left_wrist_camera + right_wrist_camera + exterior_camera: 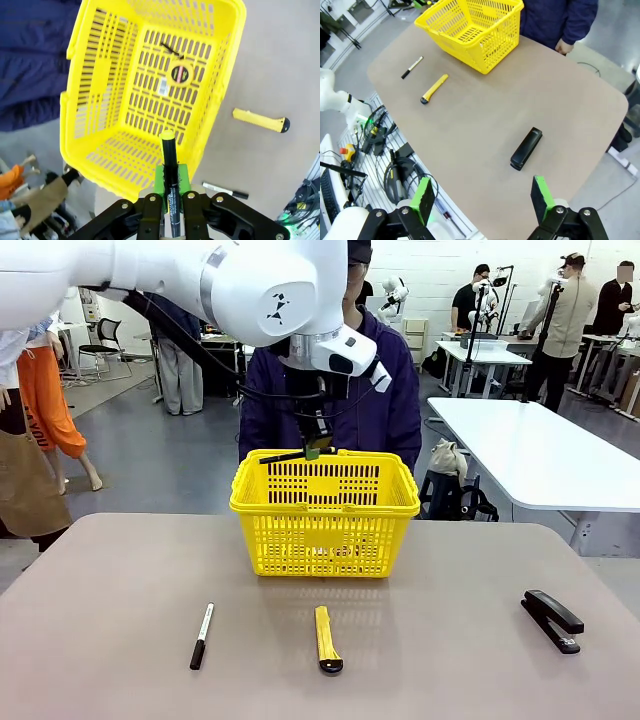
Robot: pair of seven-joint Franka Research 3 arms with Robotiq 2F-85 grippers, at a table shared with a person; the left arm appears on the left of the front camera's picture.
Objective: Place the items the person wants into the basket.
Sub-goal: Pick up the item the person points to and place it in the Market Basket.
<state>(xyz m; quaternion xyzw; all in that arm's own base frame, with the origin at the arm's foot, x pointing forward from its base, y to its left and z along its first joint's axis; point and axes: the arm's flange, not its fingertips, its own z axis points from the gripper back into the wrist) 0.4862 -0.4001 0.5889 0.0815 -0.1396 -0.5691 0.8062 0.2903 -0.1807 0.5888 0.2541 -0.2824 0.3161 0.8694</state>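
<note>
L jaws clamped on pen (pixel 167 150), mid-frame above basket (pixel 90 75) w/ tape measure (pixel 180 74) inside, prob. for straight drop; R jaws apart, empty.

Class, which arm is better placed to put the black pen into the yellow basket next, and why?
Left. The left tool is shut on the pen above the basket; the right tool hangs open and empty near the stapler, far from it.

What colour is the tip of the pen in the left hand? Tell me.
Yellow, on the black pen; clearest in the left wrist view.
</note>
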